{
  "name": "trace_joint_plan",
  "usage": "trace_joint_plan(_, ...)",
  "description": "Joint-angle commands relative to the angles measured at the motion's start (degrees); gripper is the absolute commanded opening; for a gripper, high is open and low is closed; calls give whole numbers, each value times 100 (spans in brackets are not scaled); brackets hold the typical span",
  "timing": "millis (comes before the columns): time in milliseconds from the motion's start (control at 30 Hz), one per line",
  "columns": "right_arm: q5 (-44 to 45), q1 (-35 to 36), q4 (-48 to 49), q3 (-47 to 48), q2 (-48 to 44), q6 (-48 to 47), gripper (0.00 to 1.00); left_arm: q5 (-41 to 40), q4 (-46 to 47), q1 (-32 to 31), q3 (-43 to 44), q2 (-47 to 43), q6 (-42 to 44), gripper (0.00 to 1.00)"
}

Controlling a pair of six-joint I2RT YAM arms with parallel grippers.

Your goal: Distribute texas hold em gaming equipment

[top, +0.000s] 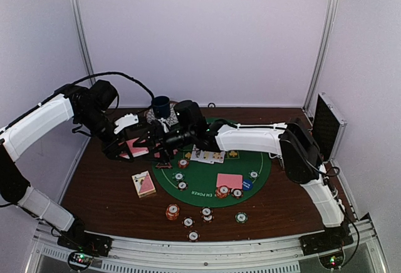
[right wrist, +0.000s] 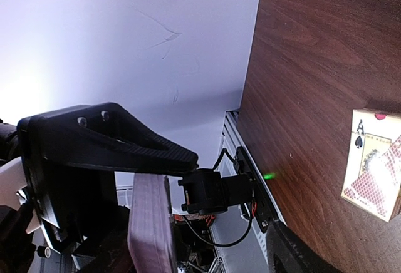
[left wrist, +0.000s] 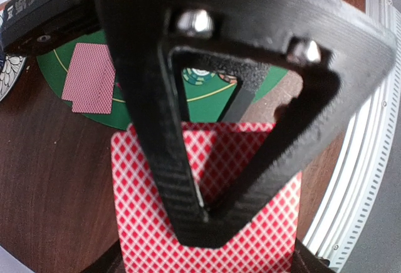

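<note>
At lower centre of the left wrist view, the left gripper [left wrist: 200,223] is holding the pink-backed playing cards [left wrist: 257,235]. The right gripper [right wrist: 232,198] stands open around their edge. Single cards likely handle light, slick and bendy, so pinch an edge gently.

Card box [top: 143,183] left of mat [top: 199,178] — chips [top: 188,221] before.

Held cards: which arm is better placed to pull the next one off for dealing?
Right, probably. The left gripper is holding the pink-backed cards, so it is occupied; the right gripper sits beside that stack with its jaws apart.
</note>
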Motion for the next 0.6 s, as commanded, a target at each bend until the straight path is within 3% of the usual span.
trace_joint_plan(0,12,-185,8,-374,-270,-60,67,149,147,-14,147,-100,34,0)
trace_joint_plan(567,-160,-364,72,-732,-942,-228,55,100,151,-14,147,-64,27,0)
